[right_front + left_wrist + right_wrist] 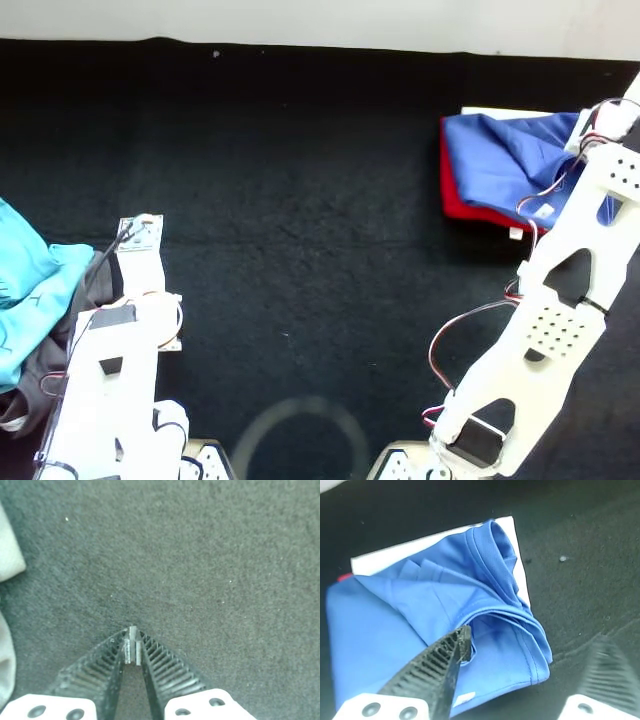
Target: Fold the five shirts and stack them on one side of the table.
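The left gripper (132,645) sat with its ribbed fingers pressed together on nothing, low over bare black table (300,180) at about 8 o'clock in the high view. Just beside that arm, at 9 o'clock, a cyan shirt (25,285) lay crumpled on a dark grey shirt (92,285). At 2 o'clock the right gripper (535,645) hung spread wide over a loosely folded blue shirt (500,160), both fingertips clear of its cloth, and that shirt lay on top of a red shirt (460,205) and a white shirt (435,542).
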